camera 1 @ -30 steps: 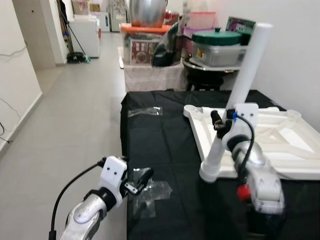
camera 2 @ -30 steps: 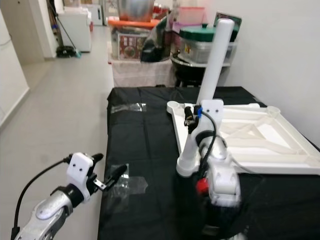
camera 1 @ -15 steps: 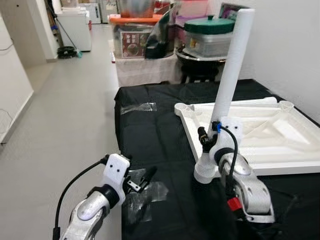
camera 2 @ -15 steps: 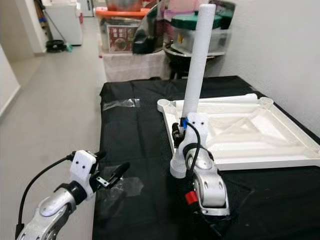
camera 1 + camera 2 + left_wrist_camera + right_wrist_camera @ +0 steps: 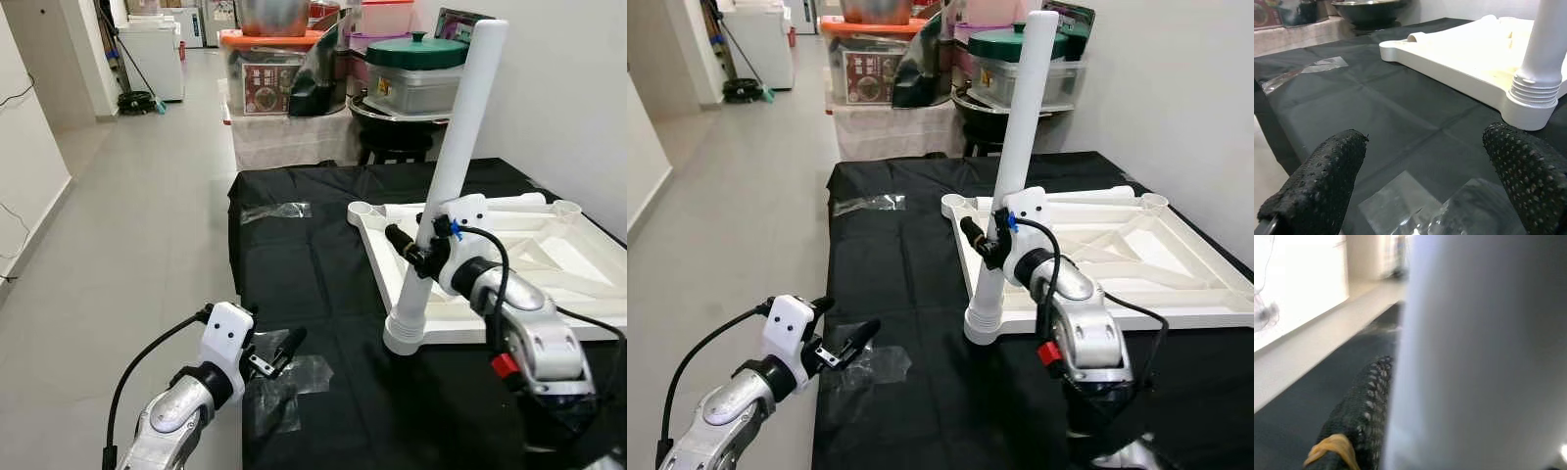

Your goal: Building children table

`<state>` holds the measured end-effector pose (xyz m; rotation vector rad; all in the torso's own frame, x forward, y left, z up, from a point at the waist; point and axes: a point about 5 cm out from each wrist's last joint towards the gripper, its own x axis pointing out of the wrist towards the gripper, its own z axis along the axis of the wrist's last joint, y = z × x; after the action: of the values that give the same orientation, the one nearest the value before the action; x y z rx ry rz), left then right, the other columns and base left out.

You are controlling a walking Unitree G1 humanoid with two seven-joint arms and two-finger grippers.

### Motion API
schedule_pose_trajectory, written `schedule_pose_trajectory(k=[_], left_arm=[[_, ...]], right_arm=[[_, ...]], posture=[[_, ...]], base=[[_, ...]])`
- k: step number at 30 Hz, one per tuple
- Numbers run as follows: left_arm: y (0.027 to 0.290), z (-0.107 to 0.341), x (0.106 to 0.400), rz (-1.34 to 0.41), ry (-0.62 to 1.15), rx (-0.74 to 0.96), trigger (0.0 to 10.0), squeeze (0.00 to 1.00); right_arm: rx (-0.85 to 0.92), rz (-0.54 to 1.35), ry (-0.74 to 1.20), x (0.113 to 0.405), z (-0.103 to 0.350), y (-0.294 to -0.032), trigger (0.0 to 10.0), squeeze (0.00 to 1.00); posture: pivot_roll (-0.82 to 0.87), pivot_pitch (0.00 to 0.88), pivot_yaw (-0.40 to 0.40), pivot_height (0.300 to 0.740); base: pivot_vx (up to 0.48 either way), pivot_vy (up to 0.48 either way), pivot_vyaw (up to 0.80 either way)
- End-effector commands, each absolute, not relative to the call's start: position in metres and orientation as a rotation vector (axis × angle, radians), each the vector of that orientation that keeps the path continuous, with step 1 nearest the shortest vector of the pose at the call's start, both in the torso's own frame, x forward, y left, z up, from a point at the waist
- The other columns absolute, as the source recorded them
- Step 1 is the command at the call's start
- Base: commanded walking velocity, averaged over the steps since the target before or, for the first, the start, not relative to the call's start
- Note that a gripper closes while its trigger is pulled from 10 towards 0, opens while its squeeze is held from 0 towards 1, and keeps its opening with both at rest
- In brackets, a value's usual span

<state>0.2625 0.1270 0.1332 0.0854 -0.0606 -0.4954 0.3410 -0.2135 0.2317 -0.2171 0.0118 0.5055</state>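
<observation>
Table top (image 5: 509, 250): white, upside down on the black cloth (image 5: 313, 284), at the right of the scene, ribs showing on its underside
Table leg (image 5: 446, 186): white tube, standing in the near left corner socket of the table top, leaning slightly to the right at its upper end; ribbed collar at its foot resting at the corner
Right gripper (image 5: 419, 253): at the lower part of the table leg, one black finger (image 5: 1359, 411) pressed along the tube; fingers closed around the leg
Left gripper (image 5: 1425, 181): low at the near left edge of the cloth, well apart from the leg; fingers spread wide, holding nothing
Plastic wrap (image 5: 289, 387): clear crumpled film lying on the cloth just beyond the left gripper
Second film piece (image 5: 277, 211): clear, on the far left part of the cloth
Background: storage boxes and a green-lidded container (image 5: 423, 73) beyond the table; grey floor (image 5: 137, 225) to the left
</observation>
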Motion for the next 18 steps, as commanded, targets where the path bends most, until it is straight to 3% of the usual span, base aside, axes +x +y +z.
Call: schedule_pose_trajectory(k=[1, 6, 7, 10, 11, 18], left_arm=[[0.128, 0.129, 0.263, -0.499, -0.040, 0.088, 10.0, 0.00], [0.128, 0.130, 0.263, -0.505, -0.045, 0.091, 10.0, 0.00], [0.128, 0.130, 0.263, -0.506, -0.045, 0.092, 10.0, 0.00], [0.128, 0.130, 0.263, -0.506, -0.045, 0.092, 10.0, 0.00], [0.127, 0.130, 0.263, -0.509, -0.045, 0.092, 10.0, 0.00], [0.126, 0.129, 0.262, -0.514, -0.044, 0.090, 10.0, 0.00]], right_arm=[[-0.215, 0.627, -0.020, 0.342, 0.241, -0.221, 10.0, 0.00], [-0.182, 0.703, -0.076, 0.348, 0.257, -0.222, 10.0, 0.00], [-0.178, 0.731, -0.085, 0.347, 0.258, -0.220, 8.6, 0.00], [-0.181, 0.749, -0.090, 0.348, 0.259, -0.220, 8.6, 0.00], [-0.166, 0.782, -0.104, 0.349, 0.259, -0.221, 0.0, 0.00], [-0.126, 0.806, -0.131, 0.352, 0.259, -0.227, 0.0, 0.00]], posture=[[0.07, 0.000, -0.060, 0.740], [0.08, 0.000, -0.064, 0.740], [0.08, 0.000, -0.064, 0.740], [0.08, 0.000, -0.064, 0.740], [0.08, 0.000, -0.066, 0.740], [0.07, 0.000, -0.063, 0.740]], base=[[0.000, 0.000, 0.00], [0.000, 0.000, 0.00], [0.000, 0.000, 0.00], [0.000, 0.000, 0.00], [0.000, 0.000, 0.00], [0.000, 0.000, 0.00]])
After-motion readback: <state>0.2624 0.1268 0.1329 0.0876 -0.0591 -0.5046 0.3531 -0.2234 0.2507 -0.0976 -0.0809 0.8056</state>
